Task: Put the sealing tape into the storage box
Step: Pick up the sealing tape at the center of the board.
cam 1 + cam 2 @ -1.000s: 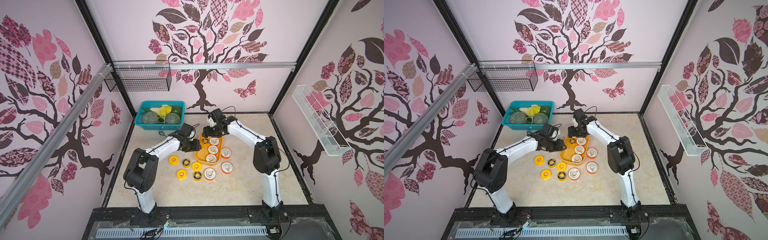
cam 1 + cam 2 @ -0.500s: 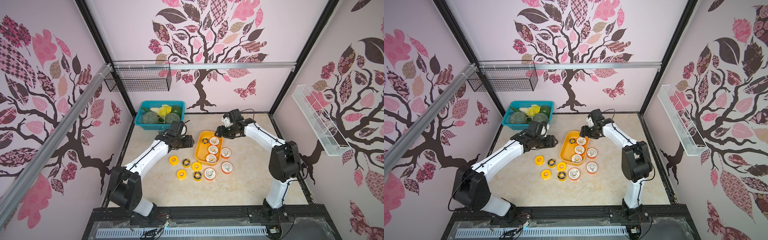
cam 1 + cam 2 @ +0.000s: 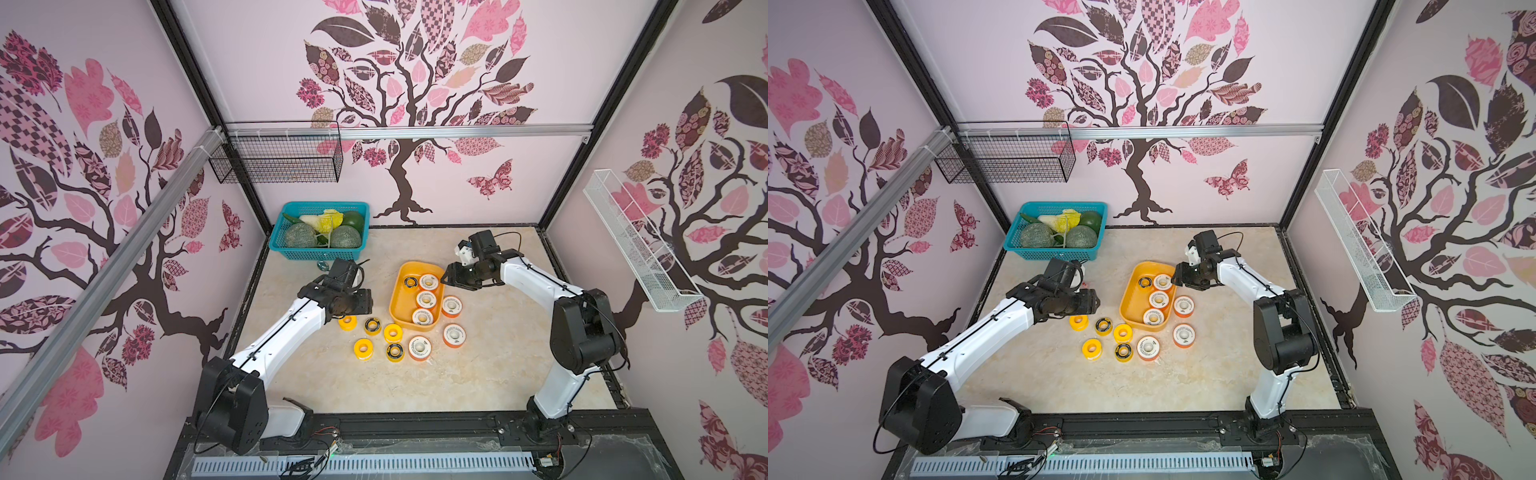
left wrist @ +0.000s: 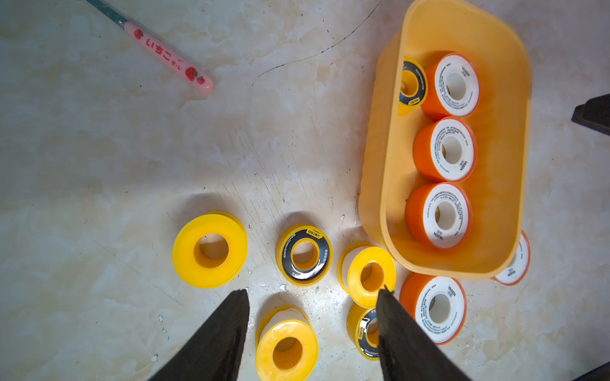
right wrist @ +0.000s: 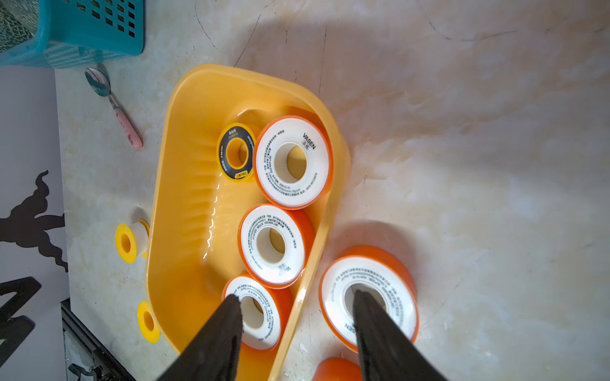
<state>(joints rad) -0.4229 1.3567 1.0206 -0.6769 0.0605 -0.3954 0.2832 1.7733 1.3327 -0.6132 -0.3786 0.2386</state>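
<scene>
The storage box (image 3: 398, 300) (image 3: 1130, 300) is an orange-yellow tub in mid-table. In it lie three orange-and-white rolls of sealing tape (image 5: 292, 161) and a small black-labelled yellow roll (image 5: 236, 155). Several more yellow rolls (image 4: 209, 249) and orange rolls (image 4: 435, 308) lie loose on the table in front of and beside the box. My left gripper (image 4: 313, 292) (image 3: 368, 302) hangs open above the loose yellow rolls, holding nothing. A yellow roll (image 4: 286, 343) shows between its fingers. My right gripper (image 5: 295, 295) (image 3: 446, 276) is open and empty over the box's right rim.
A teal basket (image 3: 324, 204) of vegetables stands at the back left. A pink-handled spoon (image 4: 168, 57) (image 5: 122, 122) lies between it and the box. A black wire basket (image 3: 276, 162) hangs on the back wall and a white wire shelf (image 3: 636, 245) on the right wall.
Both grippers have left the box's far end. The left one swung left, then came forward over the loose yellow rolls. The right one drew back to the right and its jaws narrowed.
</scene>
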